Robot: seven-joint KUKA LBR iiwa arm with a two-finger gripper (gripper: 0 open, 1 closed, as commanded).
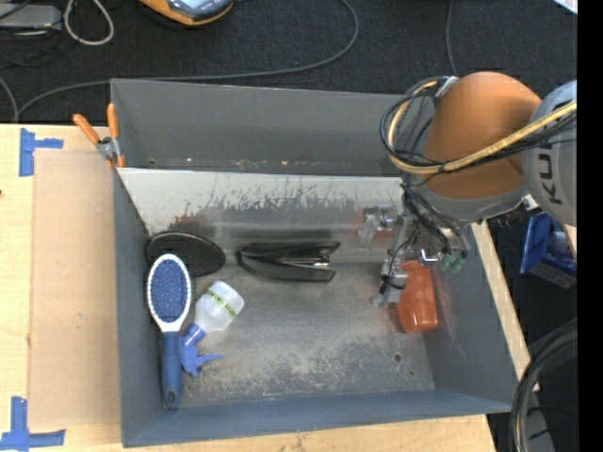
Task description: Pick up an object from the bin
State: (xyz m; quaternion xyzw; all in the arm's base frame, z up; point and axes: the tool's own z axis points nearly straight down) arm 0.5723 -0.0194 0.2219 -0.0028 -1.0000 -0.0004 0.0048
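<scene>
My gripper [396,269] hangs low at the right side of the bin, under the arm's orange cover. Just below and to its right lies a red-orange block [418,301] on the bin floor, its top end right at the gripper's metal parts. Whether the two touch I cannot tell. A black stapler [287,261] lies on the floor to the gripper's left, well apart from it.
At the left of the bin lie a blue hairbrush [170,314], a black oval thing [188,250] and a small white bottle [215,307] with a blue sprayer. The bin's right wall stands close beside the red-orange block.
</scene>
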